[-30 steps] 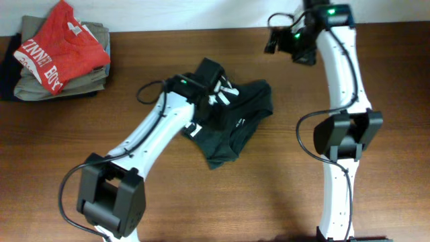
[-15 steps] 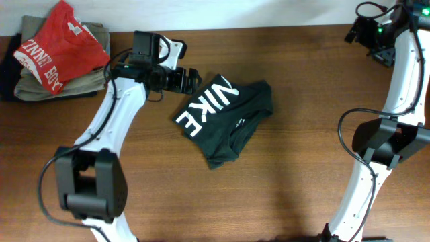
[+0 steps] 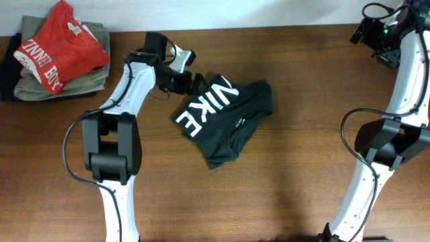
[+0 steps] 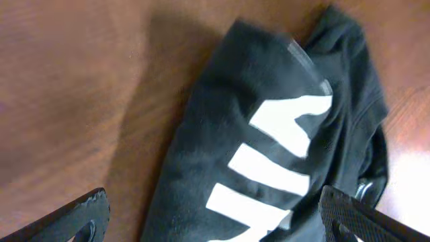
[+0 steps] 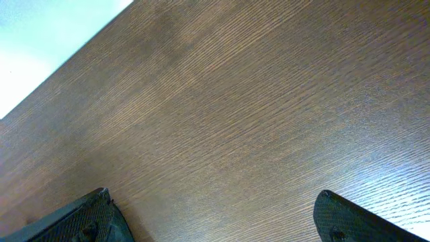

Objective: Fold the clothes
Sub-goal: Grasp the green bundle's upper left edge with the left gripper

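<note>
Wooden table [image 3: 282,188] bears the black T-shirt [image 3: 235,114]; folded pile [image 3: 84,82] far left.

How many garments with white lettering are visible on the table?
2. The black T-shirt lies mid-table; the red T-shirt tops the folded pile at the far left. Garments beneath it may hide more lettering.
</note>
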